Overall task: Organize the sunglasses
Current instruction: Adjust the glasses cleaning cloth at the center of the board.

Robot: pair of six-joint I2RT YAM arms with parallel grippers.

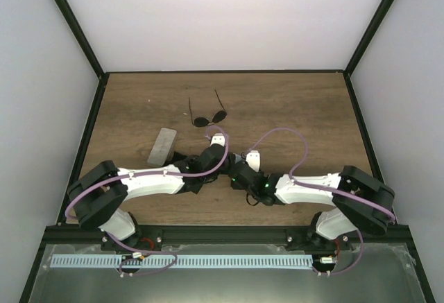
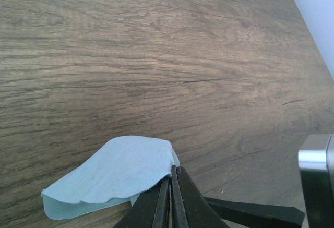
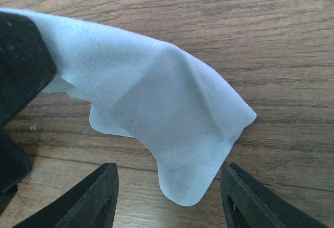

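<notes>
One pair of sunglasses point(image 1: 208, 118) with thin dark frames and round dark lenses lies on the table beyond both arms, its arms pointing away. My left gripper point(image 2: 174, 169) is shut on a corner of a light blue cloth point(image 2: 115, 173), which is lifted off the wood. In the right wrist view the same cloth point(image 3: 156, 108) hangs down between the jaws of my right gripper point(image 3: 169, 186), which stand open on either side of its lowest corner without touching it. From above, the two grippers meet at mid-table, left gripper point(image 1: 223, 156) and right gripper point(image 1: 239, 168).
A grey oblong case point(image 1: 162, 145) lies left of the grippers, near the left forearm. A silver-grey block point(image 2: 315, 176) shows at the right edge of the left wrist view. Dark frame rails point(image 1: 222, 72) and white walls bound the wooden table point(image 1: 298, 109).
</notes>
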